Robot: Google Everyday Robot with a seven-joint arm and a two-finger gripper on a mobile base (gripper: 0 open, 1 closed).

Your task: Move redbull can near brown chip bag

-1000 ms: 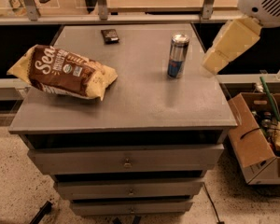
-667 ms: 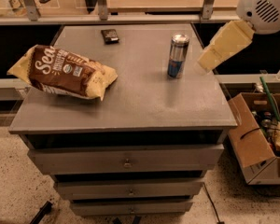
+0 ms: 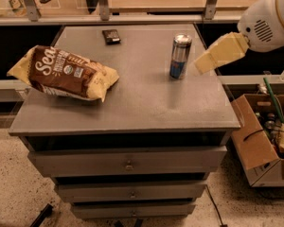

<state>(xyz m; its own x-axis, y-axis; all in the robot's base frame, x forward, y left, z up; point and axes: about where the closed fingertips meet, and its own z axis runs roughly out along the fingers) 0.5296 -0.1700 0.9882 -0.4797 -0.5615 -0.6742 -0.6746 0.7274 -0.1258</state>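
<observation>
Redbull can (image 3: 180,56), slim and tall, silver metal above and blue below with a red mark, stands upright on the right rear part of the grey worktop (image 3: 146,103). The large, puffy, crinkled brown chip bag (image 3: 64,73) with pale yellow ends lies on the left side, well apart from it. The pale yellow hand (image 3: 213,58) hangs just right of the can, level with its upper half and not touching it; I cannot tell whether it is spread or closed. The step in hand looks like the approach for a side grasp. To do it well, come in level and square to the can's middle. Close around it without nudging the thin, tippy body. A small flat dark rectangle (image 3: 111,36) sits at the rear, off the likely path.
</observation>
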